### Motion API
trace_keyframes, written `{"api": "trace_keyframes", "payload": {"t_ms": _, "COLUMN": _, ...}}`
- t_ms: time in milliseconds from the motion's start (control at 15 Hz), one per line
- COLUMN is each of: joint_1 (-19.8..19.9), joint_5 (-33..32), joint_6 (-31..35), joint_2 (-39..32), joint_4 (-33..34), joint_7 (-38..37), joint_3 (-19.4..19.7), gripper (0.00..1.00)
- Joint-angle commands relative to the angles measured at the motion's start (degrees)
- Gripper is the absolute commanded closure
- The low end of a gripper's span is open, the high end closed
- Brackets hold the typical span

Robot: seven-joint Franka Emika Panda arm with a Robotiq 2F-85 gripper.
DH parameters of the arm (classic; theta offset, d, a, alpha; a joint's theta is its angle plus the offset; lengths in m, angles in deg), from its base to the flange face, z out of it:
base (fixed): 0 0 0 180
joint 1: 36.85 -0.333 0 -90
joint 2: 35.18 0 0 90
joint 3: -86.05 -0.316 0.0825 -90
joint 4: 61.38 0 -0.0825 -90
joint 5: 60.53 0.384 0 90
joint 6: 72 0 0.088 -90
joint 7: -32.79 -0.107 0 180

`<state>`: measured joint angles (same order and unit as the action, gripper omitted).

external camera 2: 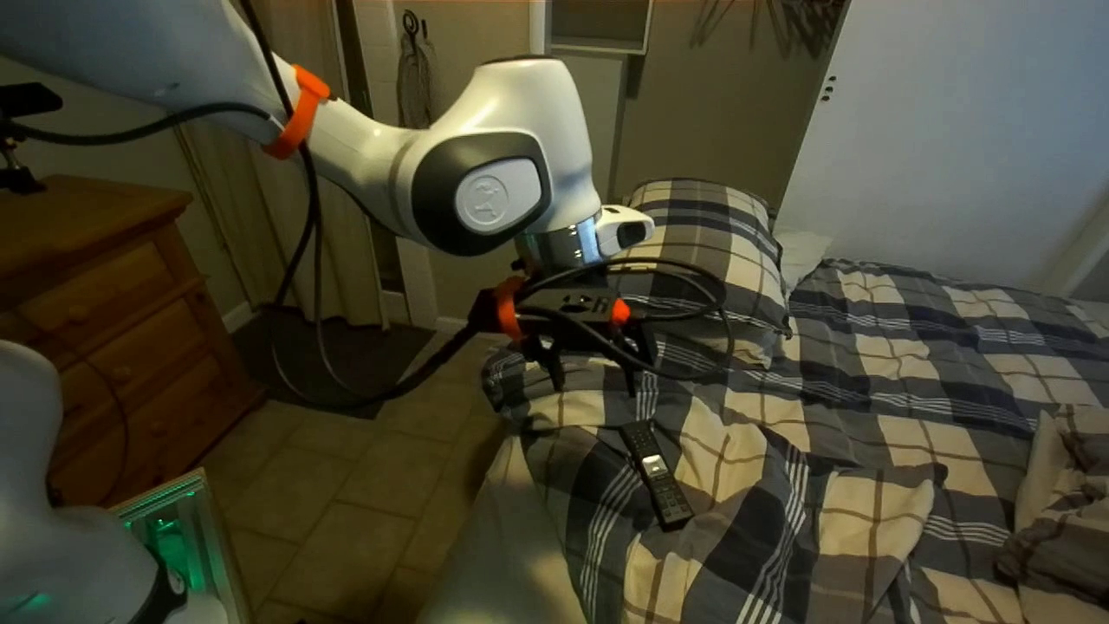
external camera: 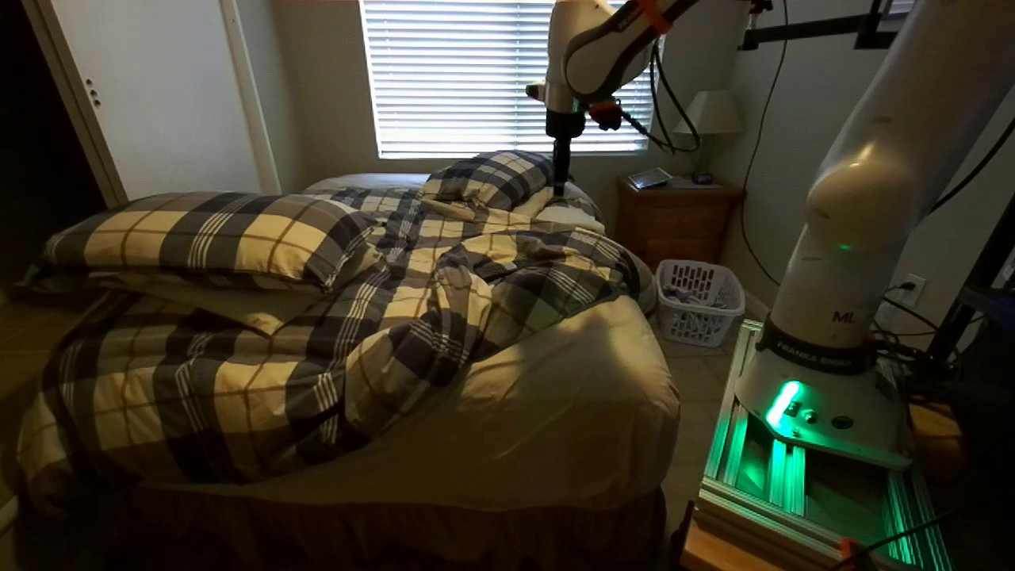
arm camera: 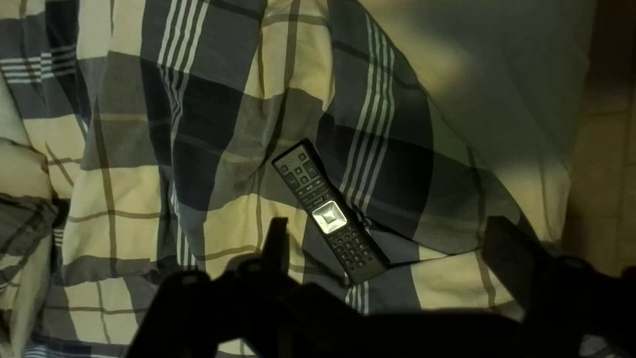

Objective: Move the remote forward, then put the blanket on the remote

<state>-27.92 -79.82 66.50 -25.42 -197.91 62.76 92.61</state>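
Long black remote [arm camera: 329, 216] lying on soft dark-and-cream plaid blanket [external camera 2: 823, 451], black two-fingered gripper [external camera 2: 594, 387] overhead, spread wide, empty.

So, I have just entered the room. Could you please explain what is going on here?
A white and black robot arm holds its black two-fingered gripper open and empty over a large plaid blanket in dark grey and cream. A slim black remote with many buttons lies uncovered on the blanket, not gripped. The blanket is not yet laid over the remote; whether the forward move is done, I cannot tell.
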Motion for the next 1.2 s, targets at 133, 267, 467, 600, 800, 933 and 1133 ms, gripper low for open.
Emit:
{"api": "trace_keyframes", "payload": {"t_ms": 133, "joint_1": -0.9, "joint_5": 0.0, "joint_6": 3.8, "joint_2": -3.8, "joint_4": 1.1, "joint_7": 1.8, "joint_3": 1.0, "gripper": 0.00}}
{"api": "trace_keyframes", "payload": {"t_ms": 267, "joint_1": -0.7, "joint_5": 0.1, "joint_6": 5.7, "joint_2": -6.2, "joint_4": 2.1, "joint_7": 1.9, "joint_3": 1.1, "gripper": 0.00}}
{"api": "trace_keyframes", "payload": {"t_ms": 467, "joint_1": -0.7, "joint_5": 0.1, "joint_6": 5.9, "joint_2": -7.3, "joint_4": 2.9, "joint_7": 2.0, "joint_3": 1.1, "gripper": 0.00}}
{"api": "trace_keyframes", "payload": {"t_ms": 600, "joint_1": -0.7, "joint_5": 0.1, "joint_6": 5.9, "joint_2": -7.3, "joint_4": 3.1, "joint_7": 2.0, "joint_3": 1.1, "gripper": 0.00}}
{"api": "trace_keyframes", "payload": {"t_ms": 800, "joint_1": -0.7, "joint_5": 0.9, "joint_6": 5.5, "joint_2": -9.0, "joint_4": 4.1, "joint_7": 3.7, "joint_3": 1.2, "gripper": 0.00}}
{"api": "trace_keyframes", "payload": {"t_ms": 933, "joint_1": -0.8, "joint_5": 1.7, "joint_6": 5.6, "joint_2": -11.1, "joint_4": 4.9, "joint_7": 6.8, "joint_3": 1.2, "gripper": 0.00}}
{"api": "trace_keyframes", "payload": {"t_ms": 1133, "joint_1": -0.4, "joint_5": 0.0, "joint_6": 5.9, "joint_2": -14.4, "joint_4": 6.1, "joint_7": 11.8, "joint_3": 1.0, "gripper": 0.00}}
